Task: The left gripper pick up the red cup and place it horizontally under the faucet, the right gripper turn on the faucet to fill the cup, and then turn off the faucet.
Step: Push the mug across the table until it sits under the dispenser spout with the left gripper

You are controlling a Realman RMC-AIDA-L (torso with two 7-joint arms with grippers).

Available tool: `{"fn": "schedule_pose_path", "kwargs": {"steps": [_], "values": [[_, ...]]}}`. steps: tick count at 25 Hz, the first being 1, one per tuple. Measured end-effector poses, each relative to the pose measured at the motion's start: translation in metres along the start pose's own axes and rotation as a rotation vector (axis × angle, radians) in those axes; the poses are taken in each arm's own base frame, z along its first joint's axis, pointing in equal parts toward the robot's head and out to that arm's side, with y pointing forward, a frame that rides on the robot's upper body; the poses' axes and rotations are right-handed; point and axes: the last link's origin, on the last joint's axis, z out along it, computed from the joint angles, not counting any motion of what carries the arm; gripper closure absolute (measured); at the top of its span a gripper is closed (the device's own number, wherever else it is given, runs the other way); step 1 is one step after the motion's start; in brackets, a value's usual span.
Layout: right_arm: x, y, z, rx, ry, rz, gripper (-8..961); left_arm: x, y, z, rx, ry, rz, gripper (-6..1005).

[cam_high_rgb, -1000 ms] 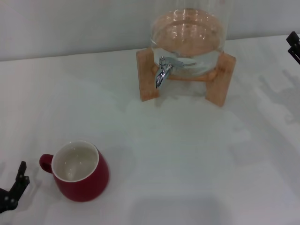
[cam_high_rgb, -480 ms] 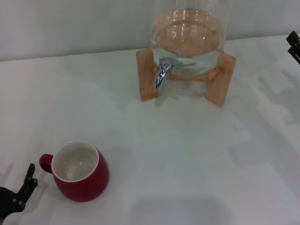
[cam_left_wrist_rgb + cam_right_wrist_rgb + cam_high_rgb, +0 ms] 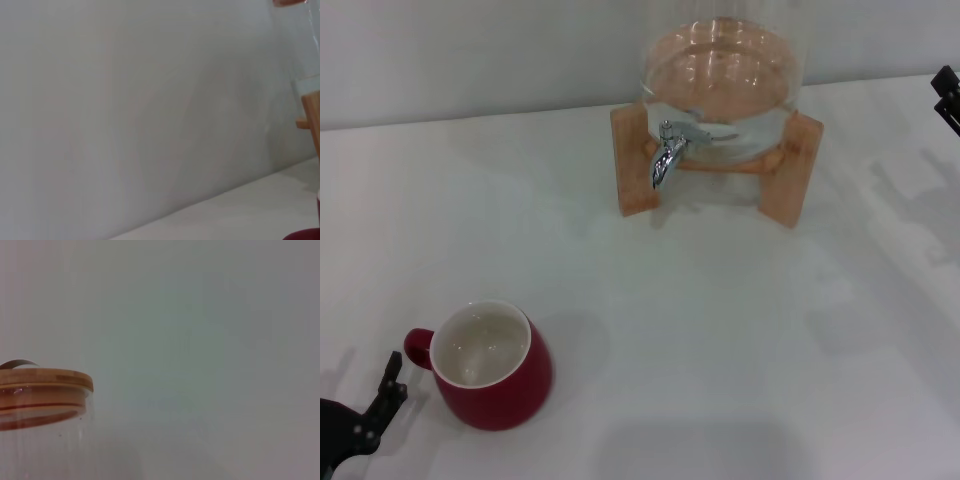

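Observation:
The red cup (image 3: pixel 492 366) stands upright on the white table at the front left, its white inside showing and its loop handle pointing left. A sliver of it shows in the left wrist view (image 3: pixel 306 234). My left gripper (image 3: pixel 378 405) is low at the front left corner, just left of the cup's handle, apart from it. The chrome faucet (image 3: pixel 667 152) points down from the glass jar (image 3: pixel 720 75) in its wooden stand (image 3: pixel 632 160) at the back. My right gripper (image 3: pixel 947 95) shows only as a black tip at the right edge, far from the faucet.
The jar holds water and has a wooden lid (image 3: pixel 45 379). A grey wall runs behind the table. The stand's edge shows in the left wrist view (image 3: pixel 312 117). White tabletop lies between the cup and the stand.
My left gripper has moved right, closer to the cup's handle. The cup, the faucet and the right gripper have not moved.

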Motion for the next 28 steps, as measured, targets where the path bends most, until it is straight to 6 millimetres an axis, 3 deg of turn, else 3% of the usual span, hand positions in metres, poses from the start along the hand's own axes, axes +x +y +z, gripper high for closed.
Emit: {"fn": "schedule_pose_path", "kwargs": {"steps": [28], "values": [[-0.0024, 0.0013, -0.0006, -0.01, -0.016, 0.0, 115, -0.0036, 0.0019, 0.0073, -0.034, -0.029, 0.01, 124]]}}
